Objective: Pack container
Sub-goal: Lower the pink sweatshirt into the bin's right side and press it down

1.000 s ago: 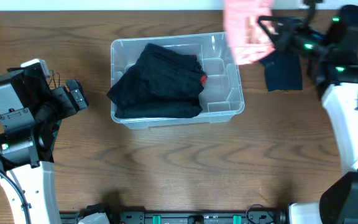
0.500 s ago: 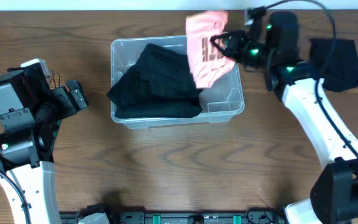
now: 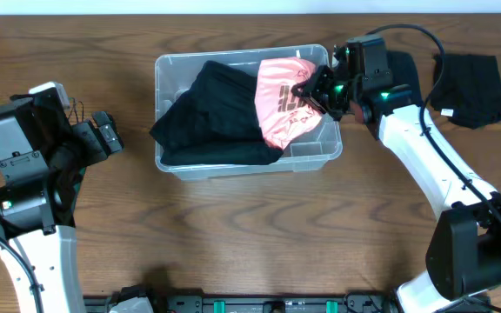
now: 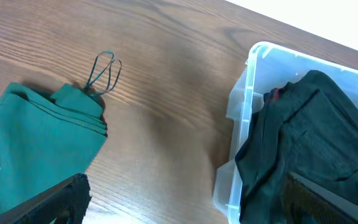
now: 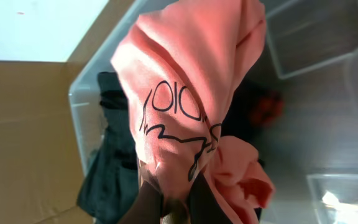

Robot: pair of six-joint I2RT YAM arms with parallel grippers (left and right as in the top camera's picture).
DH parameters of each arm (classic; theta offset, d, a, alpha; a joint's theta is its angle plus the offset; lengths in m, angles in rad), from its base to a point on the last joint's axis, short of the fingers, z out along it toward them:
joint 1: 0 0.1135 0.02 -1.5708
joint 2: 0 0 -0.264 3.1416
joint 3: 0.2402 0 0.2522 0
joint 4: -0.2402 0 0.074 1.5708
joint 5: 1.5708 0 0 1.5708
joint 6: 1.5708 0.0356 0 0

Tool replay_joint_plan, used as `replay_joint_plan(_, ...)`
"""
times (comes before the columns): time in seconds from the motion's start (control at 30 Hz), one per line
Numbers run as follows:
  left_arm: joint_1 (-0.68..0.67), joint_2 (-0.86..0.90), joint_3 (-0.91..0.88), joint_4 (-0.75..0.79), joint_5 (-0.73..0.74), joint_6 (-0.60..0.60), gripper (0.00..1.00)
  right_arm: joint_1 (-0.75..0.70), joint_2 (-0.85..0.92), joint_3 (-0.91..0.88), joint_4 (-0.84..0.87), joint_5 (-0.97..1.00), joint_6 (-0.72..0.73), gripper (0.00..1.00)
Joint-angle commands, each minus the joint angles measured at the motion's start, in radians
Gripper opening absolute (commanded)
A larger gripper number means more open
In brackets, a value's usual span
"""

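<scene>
One pink shirt [image 3: 283, 100] clamped in right gripper [image 3: 316, 89] over 3 o'clock end of container [image 3: 233, 168]; left gripper [image 3: 110, 135] wide open, empty.

container [image 3: 233, 169]: one, clear plastic
garments: five in all
black garment [image 3: 216, 117]: one, lying in the container
pink garment [image 3: 285, 100]: one, with black print, over the container's right part
dark garments [image 3: 470, 87]: two, on the surface [image 3: 233, 235] at right, one with a white tag
green garment [image 4: 36, 149]: one, folded, seen only in the left wrist view
wire loop [image 4: 104, 70]: one, green, at the green garment's edge
arms: two, left arm [image 3: 33, 174] and right arm [image 3: 424, 165]
grippers: two, left gripper [image 3: 107, 135] and right gripper [image 3: 316, 91]
surface: one, wood-grain
</scene>
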Motion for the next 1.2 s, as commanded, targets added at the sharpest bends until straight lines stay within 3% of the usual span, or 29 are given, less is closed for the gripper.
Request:
replay_joint_plan(0.0, 0.005, -0.001, 0.014, -0.003, 0.010, -0.002, 0.98, 0.011, 0.005, 0.016, -0.034, 0.037, -0.026, 0.01)
replay_joint_plan(0.27, 0.005, -0.001, 0.014, -0.003, 0.010, -0.002, 0.98, 0.011, 0.004, 0.041, -0.117, 0.176, -0.113, 0.01)
replay_joint_plan(0.57, 0.005, -0.001, 0.014, -0.003, 0.010, -0.002, 0.98, 0.005, 0.004, 0.125, -0.190, 0.190, -0.225, 0.01)
replay_joint_plan(0.6, 0.005, -0.001, 0.014, -0.003, 0.010, -0.002, 0.98, 0.005, 0.004, 0.126, -0.191, 0.187, -0.234, 0.13)
replay_joint_plan(0.63, 0.005, -0.001, 0.014, -0.003, 0.010, -0.002, 0.98, 0.005, 0.004, 0.126, -0.191, 0.187, -0.235, 0.43)
replay_joint_plan(0.67, 0.005, -0.001, 0.014, -0.003, 0.010, -0.002, 0.98, 0.005, 0.004, 0.126, -0.190, 0.182, -0.238, 0.81)
replay_joint_plan(0.7, 0.005, -0.001, 0.014, -0.003, 0.010, -0.002, 0.98, 0.005, 0.004, 0.127, -0.187, 0.172, -0.251, 0.98)
replay_joint_plan(0.87, 0.005, -0.001, 0.014, -0.003, 0.010, -0.002, 0.98, -0.005, 0.004, 0.229, -0.249, 0.152, -0.319, 0.99)
replay_joint_plan(1.07, 0.005, -0.001, 0.014, -0.003, 0.010, -0.002, 0.98, 0.007, 0.004, 0.530, -0.508, 0.335, -0.485, 0.99)
replay_joint_plan(1.17, 0.005, -0.001, 0.014, -0.003, 0.010, -0.002, 0.98, 0.037, 0.004, 0.599, -0.534, 0.344, -0.574, 0.99)
